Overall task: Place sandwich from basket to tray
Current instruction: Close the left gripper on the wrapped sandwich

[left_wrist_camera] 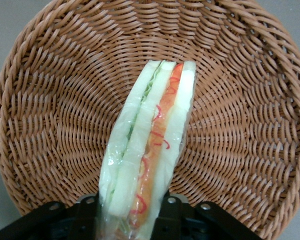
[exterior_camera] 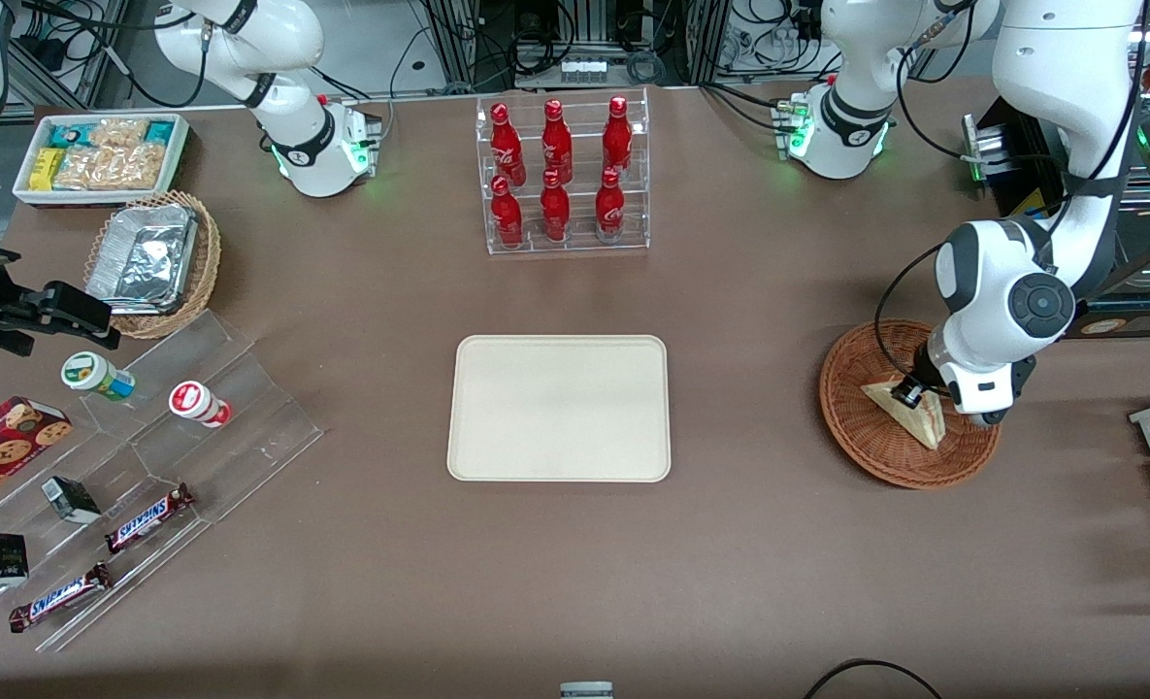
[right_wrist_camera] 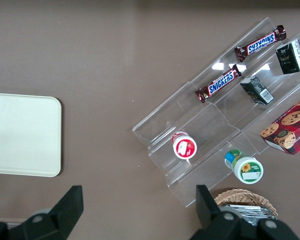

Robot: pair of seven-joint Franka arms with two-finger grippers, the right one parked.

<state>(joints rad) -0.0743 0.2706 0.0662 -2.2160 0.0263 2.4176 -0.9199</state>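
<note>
One step is under way and the rest is ahead: the hand (left_wrist_camera: 132, 212) grips the wrapped sandwich (left_wrist_camera: 150, 145) at its upper edge, the wedge not yet lifted out of the reddish wicker basket (left_wrist_camera: 250, 110). The cream tray (exterior_camera: 559, 408) lies bare nearby, toward the parked arm's end. Farther up the brown tabletop (exterior_camera: 730, 544) stands a rack of red bottles (exterior_camera: 561, 175).

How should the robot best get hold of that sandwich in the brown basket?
Pinch the sandwich across its two flat bread faces, coming from above: it stands on edge in the basket, filling facing up. The gripper already straddles it this way.
</note>
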